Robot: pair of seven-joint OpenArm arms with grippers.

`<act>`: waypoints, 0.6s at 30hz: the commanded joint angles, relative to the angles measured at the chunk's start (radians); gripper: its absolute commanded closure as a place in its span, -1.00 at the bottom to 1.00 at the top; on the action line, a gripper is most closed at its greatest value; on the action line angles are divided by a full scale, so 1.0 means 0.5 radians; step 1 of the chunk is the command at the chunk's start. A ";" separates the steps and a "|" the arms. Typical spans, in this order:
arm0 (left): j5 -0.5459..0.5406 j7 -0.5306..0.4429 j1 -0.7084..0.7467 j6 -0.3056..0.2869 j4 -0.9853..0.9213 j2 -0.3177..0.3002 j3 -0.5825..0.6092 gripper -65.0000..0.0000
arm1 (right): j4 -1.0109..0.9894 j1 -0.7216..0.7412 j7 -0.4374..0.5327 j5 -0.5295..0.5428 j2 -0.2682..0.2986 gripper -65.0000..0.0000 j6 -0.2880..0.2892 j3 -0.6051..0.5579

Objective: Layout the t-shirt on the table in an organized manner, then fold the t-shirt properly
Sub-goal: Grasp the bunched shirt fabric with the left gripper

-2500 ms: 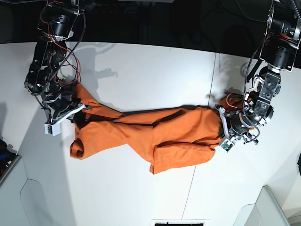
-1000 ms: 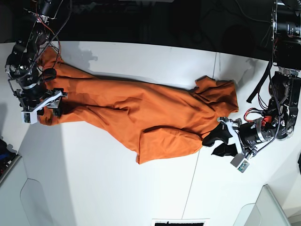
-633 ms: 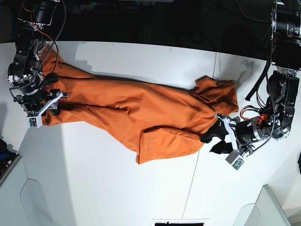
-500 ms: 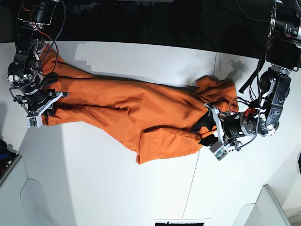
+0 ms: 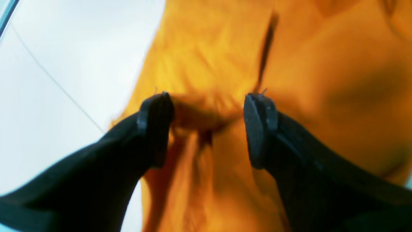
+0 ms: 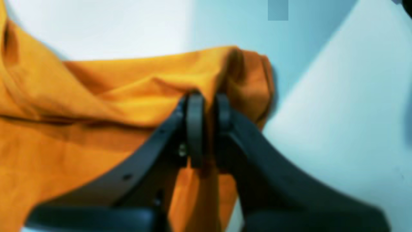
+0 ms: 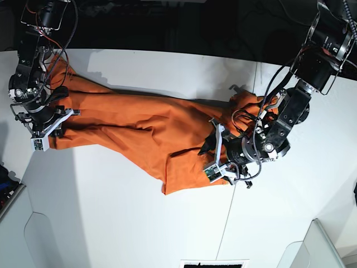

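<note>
The t-shirt (image 7: 150,131) lay stretched and bunched across the table (image 7: 139,223), the right gripper (image 6: 206,106) clamped on its end fold. The left gripper (image 5: 206,106) stood apart, straddling a ridge of cloth; closing there risked pinching several layers together, leaving the shirt twisted

In the base view you have a small black-and-white patterned panel (image 7: 213,263) at the bottom centre edge. A pale grey slab with rounded corners (image 7: 53,241) fills the lower left corner, and a similar slab (image 7: 321,248) sits in the lower right. A dark blue object (image 7: 4,177), too cropped to identify, pokes in at the left edge. Darkness (image 7: 184,25) runs across the top.
</note>
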 commanded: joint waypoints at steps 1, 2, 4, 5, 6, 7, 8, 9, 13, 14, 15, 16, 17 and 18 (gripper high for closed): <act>0.037 -0.036 -0.076 0.037 0.027 0.002 0.005 -0.17 | 0.032 0.028 0.026 0.018 0.021 0.83 -0.013 0.005; 0.068 -0.037 -0.092 0.050 0.026 0.014 0.030 -0.17 | 0.032 0.028 0.011 0.018 0.021 0.83 -0.013 0.005; 0.137 -0.037 -0.120 0.047 0.021 0.033 0.082 -0.17 | 0.032 0.028 0.007 0.018 0.021 0.83 -0.013 0.005; 0.173 -0.044 -0.129 0.047 0.018 0.034 0.113 -0.17 | 0.032 0.028 0.007 0.018 0.021 0.82 -0.013 0.005; 0.209 -0.060 -0.131 0.047 0.017 0.033 0.146 -0.17 | 0.032 0.028 0.007 0.018 0.021 0.82 -0.014 0.005; 0.256 -0.068 -0.130 0.047 0.017 0.032 0.176 -0.17 | 0.032 0.029 0.007 0.018 0.021 0.82 -0.013 0.005; 0.288 -0.067 -0.130 0.047 0.016 0.032 0.208 -0.17 | 0.032 0.029 0.007 0.018 0.021 0.82 -0.013 0.005; 0.302 -0.066 -0.130 0.038 0.016 0.031 0.240 -0.17 | 0.032 0.029 0.008 0.018 0.021 0.82 -0.013 0.006; 0.321 -0.094 -0.130 0.026 0.016 0.034 0.331 -0.17 | 0.032 0.028 0.008 0.049 0.021 0.82 -0.013 0.005; 0.346 -0.113 -0.130 0.027 0.016 0.034 0.345 -0.17 | 0.032 0.028 0.008 0.055 0.021 0.82 -0.013 0.005; 0.368 -0.121 -0.130 0.047 0.015 0.034 0.359 -0.17 | 0.032 0.028 0.008 0.055 0.021 0.82 -0.013 0.005; 0.388 -0.127 -0.130 0.098 0.014 0.034 0.372 -0.17 | 0.032 0.028 0.007 0.054 0.021 0.82 -0.013 0.005; 0.414 -0.126 -0.130 0.166 0.008 0.034 0.375 -0.17 | 0.032 0.028 0.007 0.055 0.021 0.82 -0.013 0.005; 0.432 -0.127 -0.132 0.227 -0.003 0.034 0.375 -0.17 | 0.032 0.028 0.006 0.054 0.021 0.82 -0.013 0.005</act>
